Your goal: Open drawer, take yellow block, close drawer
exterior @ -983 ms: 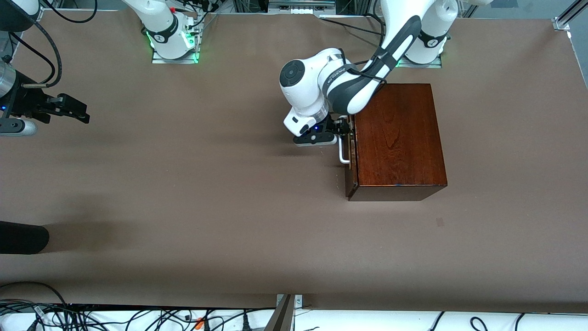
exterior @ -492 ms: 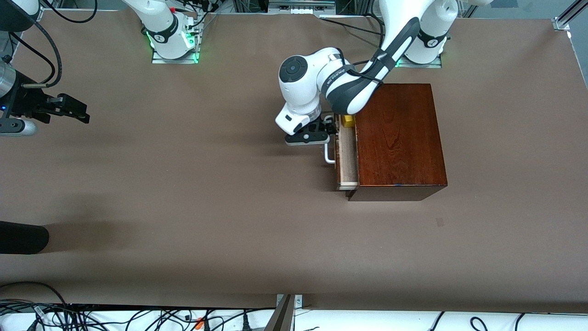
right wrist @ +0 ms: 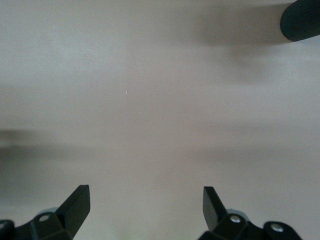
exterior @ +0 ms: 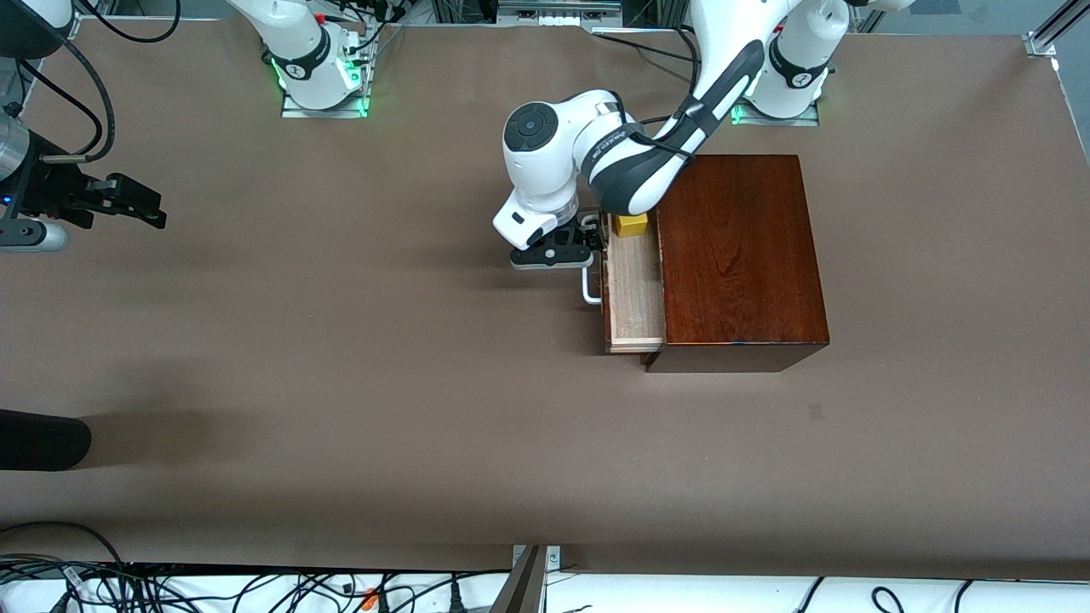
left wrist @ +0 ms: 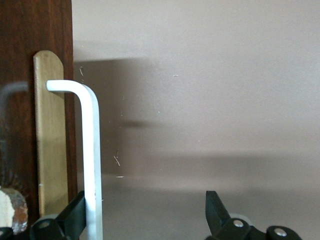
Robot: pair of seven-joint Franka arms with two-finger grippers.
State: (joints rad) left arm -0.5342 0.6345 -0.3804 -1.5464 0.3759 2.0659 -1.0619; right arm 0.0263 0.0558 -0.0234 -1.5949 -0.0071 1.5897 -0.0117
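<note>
While the drawer [exterior: 634, 294] is standing partly pulled out of the box [exterior: 737, 255], right of frame centre, the yellow block [exterior: 631, 225] is lying in it. Its handle [exterior: 588, 285] is being straddled by the spread left end effector [exterior: 593, 242]. At the frame's left edge, the right end effector [exterior: 145, 207] is being kept waiting, spread, over the tabletop [exterior: 341, 383].

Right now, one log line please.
left gripper: open, hooking handle | drawer: part open | block: in drawer | right gripper: open, waiting

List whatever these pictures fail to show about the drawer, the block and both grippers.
- Front view: part of the yellow block and that end of the drawer lie under the left arm.
- Left wrist view: the left gripper is open, one finger behind the white handle; its base is cut off.
- Front view: the right gripper is waiting, partly off the edge.
</note>
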